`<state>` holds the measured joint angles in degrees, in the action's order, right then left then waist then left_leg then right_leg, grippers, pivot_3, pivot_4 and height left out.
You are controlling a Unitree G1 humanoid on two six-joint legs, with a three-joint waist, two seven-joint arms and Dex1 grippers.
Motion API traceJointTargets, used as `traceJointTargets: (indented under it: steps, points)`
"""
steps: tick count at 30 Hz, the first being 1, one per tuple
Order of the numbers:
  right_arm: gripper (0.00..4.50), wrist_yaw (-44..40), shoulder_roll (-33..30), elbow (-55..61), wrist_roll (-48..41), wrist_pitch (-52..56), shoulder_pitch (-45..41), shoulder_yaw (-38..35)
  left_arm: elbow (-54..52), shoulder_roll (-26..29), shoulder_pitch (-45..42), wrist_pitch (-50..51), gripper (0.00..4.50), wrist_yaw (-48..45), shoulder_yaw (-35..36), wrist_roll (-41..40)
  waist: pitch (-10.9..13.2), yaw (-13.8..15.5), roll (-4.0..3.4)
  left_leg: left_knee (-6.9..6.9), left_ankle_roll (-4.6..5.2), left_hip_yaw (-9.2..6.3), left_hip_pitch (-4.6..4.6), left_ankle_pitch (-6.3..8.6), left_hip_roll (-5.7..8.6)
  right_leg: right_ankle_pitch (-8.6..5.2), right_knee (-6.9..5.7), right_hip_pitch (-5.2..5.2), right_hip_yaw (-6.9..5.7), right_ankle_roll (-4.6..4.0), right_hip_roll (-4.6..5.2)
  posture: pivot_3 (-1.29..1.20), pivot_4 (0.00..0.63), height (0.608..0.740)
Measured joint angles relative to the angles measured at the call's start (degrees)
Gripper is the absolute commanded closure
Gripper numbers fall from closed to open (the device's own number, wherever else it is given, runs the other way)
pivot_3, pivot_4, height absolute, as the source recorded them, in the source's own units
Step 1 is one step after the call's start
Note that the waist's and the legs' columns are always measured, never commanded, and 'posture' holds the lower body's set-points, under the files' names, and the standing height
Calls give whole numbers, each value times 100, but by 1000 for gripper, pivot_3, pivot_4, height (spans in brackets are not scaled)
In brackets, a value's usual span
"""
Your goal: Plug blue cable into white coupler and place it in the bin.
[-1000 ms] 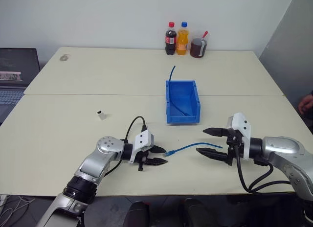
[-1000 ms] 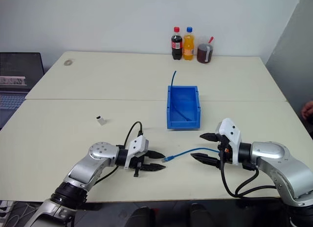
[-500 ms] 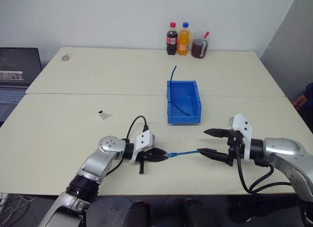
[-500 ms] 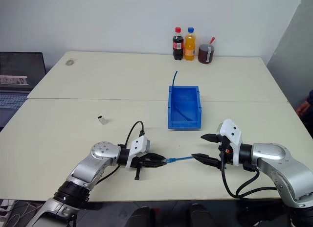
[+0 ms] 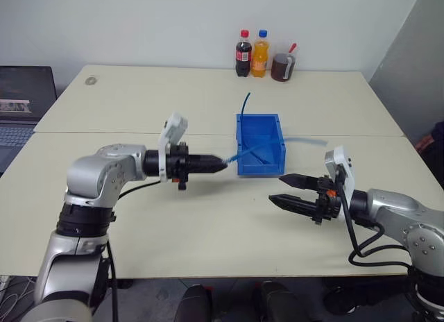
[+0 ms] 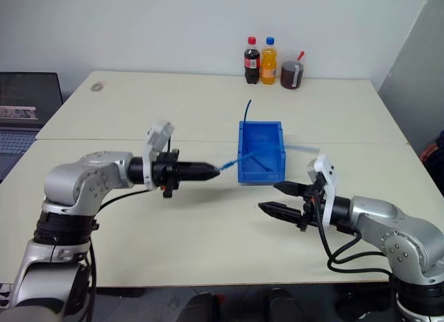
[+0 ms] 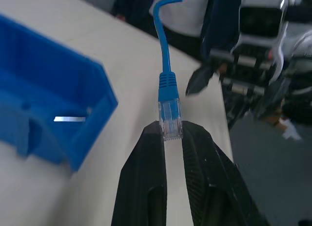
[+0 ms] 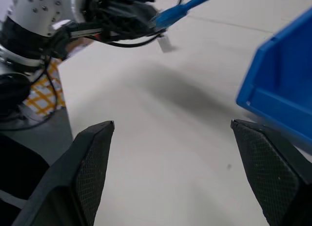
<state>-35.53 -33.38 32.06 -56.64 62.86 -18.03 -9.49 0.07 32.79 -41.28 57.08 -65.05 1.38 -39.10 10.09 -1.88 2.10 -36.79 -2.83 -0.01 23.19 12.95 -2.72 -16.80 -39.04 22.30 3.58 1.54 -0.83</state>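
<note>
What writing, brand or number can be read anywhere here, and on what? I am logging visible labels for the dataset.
None can be read.
Dark cola bottle with red label: label too small to read.
Orange soda bottle with blue cap: label too small to read.
Open laptop at the table's edge: screen content blurred.
Bright blue plastic bin, light-blue cable: no markings visible.

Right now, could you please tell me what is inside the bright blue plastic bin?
Inside the bright blue plastic bin lies a thin dark-blue cable, one end rising over the back rim. The front wall covers the floor nearest it.
</note>
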Motion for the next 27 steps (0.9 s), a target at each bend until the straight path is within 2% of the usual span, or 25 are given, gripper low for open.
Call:
traceJointTargets:
  steps: [4, 9, 15, 19, 27]
  points:
    - [423, 567, 396, -275, -662, 312, -318, -20, -180, -381, 5, 311, 4282, 451, 55, -283, 0, -16, 0, 0, 1, -2, 14, 1, -1, 1, 0, 13, 15, -1, 1, 0, 150, 740]
    - [423, 1357, 876, -701, -1324, 420, -776, -49, -544, -605, 185, 515, 4282, 709, 50, -578, 1, -12, -2, -1, 1, -4, 17, 1, -2, 2, -3, 16, 16, -3, 0, 0, 150, 740]
    - [423, 1994, 963, -875, -1920, 416, -834, -58, -886, -656, 499, 741, 4282, 910, 41, -857, 1, -2, -2, -4, 1, -3, 33, 1, 2, 4, 0, 29, 16, -1, 5, 0, 150, 740]
    - [1108, 2219, 908, -904, -2263, 391, -827, -59, -886, -662, 498, 750, 4282, 987, 42, -989, 1, -1, -2, -6, 1, -2, 40, 1, 2, 5, -2, 35, 16, 2, 4, 0, 150, 740]
    - [3110, 2321, 608, -936, -2605, 369, -742, -49, -766, -671, 482, 753, 4282, 1057, 51, -1139, 1, 3, -2, -10, 1, 6, 83, 1, 2, 22, -6, 84, 16, -18, 4, 0, 150, 740]
